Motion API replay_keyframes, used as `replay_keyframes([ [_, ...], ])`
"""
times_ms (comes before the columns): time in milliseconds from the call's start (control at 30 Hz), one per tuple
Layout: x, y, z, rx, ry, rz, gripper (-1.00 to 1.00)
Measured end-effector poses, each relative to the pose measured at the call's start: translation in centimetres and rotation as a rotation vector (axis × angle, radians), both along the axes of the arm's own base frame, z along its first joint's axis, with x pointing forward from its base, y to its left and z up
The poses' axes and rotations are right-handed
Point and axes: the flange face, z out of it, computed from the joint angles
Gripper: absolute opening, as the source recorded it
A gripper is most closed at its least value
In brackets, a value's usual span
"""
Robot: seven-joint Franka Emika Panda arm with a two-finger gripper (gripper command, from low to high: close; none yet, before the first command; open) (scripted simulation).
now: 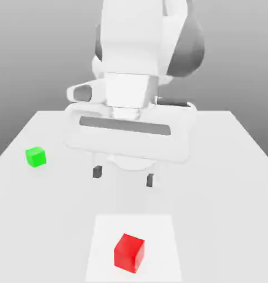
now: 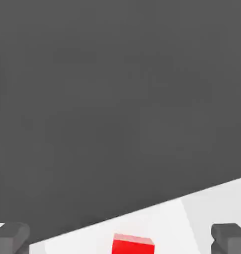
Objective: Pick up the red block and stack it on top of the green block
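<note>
Tool (image 1: 122,176) hangs released mid-frame above my desk (image 1: 224,182); red block (image 1: 129,252) bottom centre, green block (image 1: 36,156) left.

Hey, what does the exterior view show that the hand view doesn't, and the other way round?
Exterior view alone: the green block on the table toward that view's left, and the white arm above the open gripper, which hangs apart from both cubes. Hand view alone: a dark backdrop beyond the table's edge nearest the red block. Both share the red block, resting on the table, not gripped, and the two dark fingertips.
</note>
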Motion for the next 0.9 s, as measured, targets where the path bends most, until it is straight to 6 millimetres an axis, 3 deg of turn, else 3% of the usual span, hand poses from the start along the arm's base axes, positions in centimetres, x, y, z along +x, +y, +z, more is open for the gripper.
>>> replay_keyframes([
  [167, -2.2, 0.2, -9.3, 0.046, 0.140, -0.071, 0.00],
  [333, -2.6, 0.3, -15.7, 0.054, 0.162, -0.084, 0.00],
  [367, -2.6, 0.3, -16.6, 0.054, 0.163, -0.083, -1.00],
  [600, -2.6, 0.3, -16.6, 0.054, 0.162, -0.084, -1.00],
  [767, -2.6, 0.2, -11.4, 0.054, 0.162, -0.084, -1.00],
  [800, -2.9, -0.9, -10.7, 0.048, 0.161, -0.102, -1.00],
  [900, -4.3, -6.9, -9.6, 0.021, 0.158, -0.204, -1.00],
])
